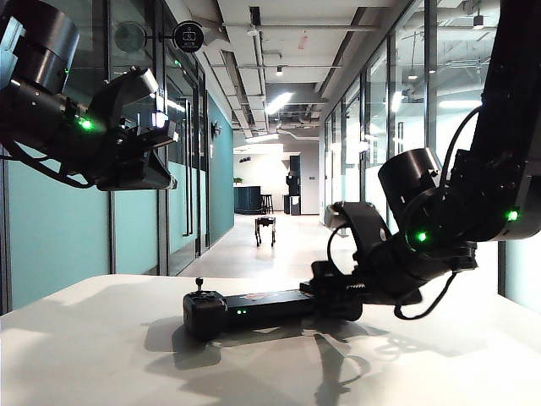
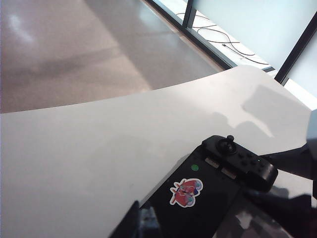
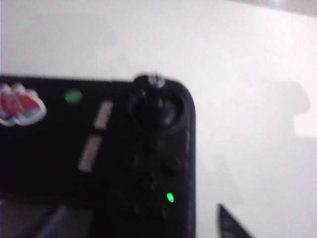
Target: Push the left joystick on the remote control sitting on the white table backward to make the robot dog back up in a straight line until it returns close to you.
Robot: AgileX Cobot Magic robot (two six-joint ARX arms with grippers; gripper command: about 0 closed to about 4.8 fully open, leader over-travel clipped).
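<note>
wide black gamepad-style remote control (image 1: 254, 309) mid white desk (image 1: 93, 355), stick end facing left, down hall a small dark robot dog (image 1: 265, 229) far off. right fingers (image 1: 325, 296) at remote's other end, spread looks wide, holding nothing. left fingers (image 1: 161, 139) parked high, spread unclear.

— What sort of place is this?
— An office building: beyond the white table (image 1: 101, 338) runs a long corridor (image 1: 287, 245) with glass partition walls (image 1: 372, 127) on both sides, exposed ceiling ducts and strip lights above.

Black jointed arms (image 1: 473, 203), rounded housings, green indicator lights, looping black cables
</note>
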